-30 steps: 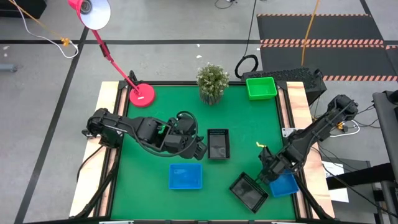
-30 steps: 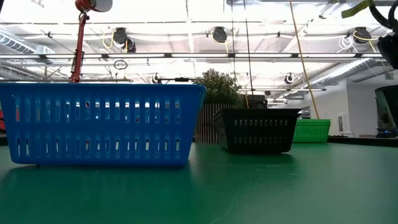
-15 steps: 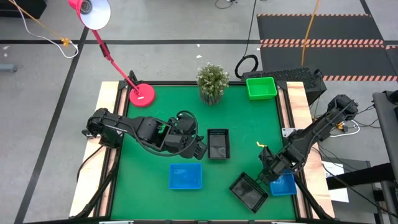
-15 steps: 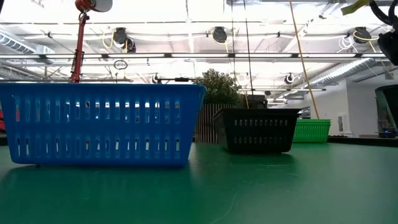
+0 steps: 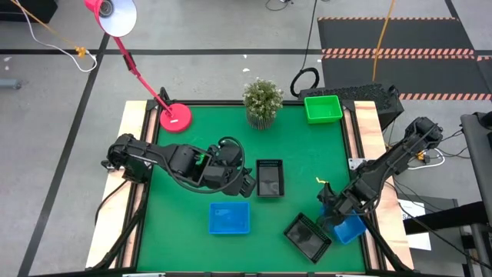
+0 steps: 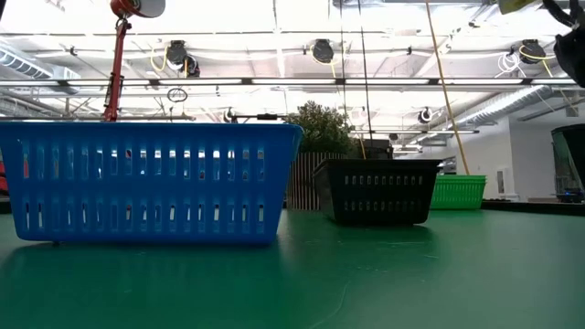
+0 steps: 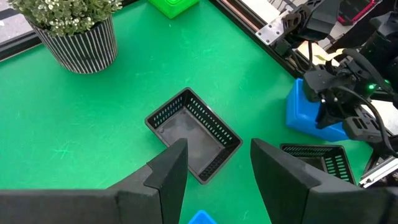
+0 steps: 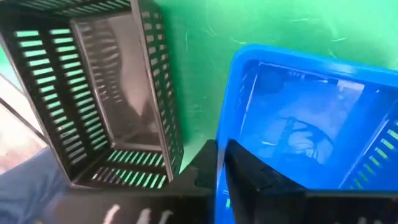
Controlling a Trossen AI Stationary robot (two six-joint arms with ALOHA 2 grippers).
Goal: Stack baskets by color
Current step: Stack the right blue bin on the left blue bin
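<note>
1. Right gripper (image 5: 332, 218), near right table corner: fingers pinched on the wall of a bright blue slatted plastic basket (image 5: 350, 228); basket tilted
2. Black slatted plastic basket (image 5: 307, 235) just beside it
3. Left gripper (image 7: 211, 168), spread, empty, hangs over second black basket (image 5: 269, 178) mid-table
4. Second blue basket (image 5: 229, 218) near front edge; green basket (image 5: 322, 108), potted plant (image 5: 263, 100), red lamp base (image 5: 175, 118) along far edge

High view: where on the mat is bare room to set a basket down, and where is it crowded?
Bare: between lamp base and left arm; the stretch from plant and green basket down to the middle black basket. Crowded: near right corner, where the right end effector grips a blue basket beside another black basket.
</note>
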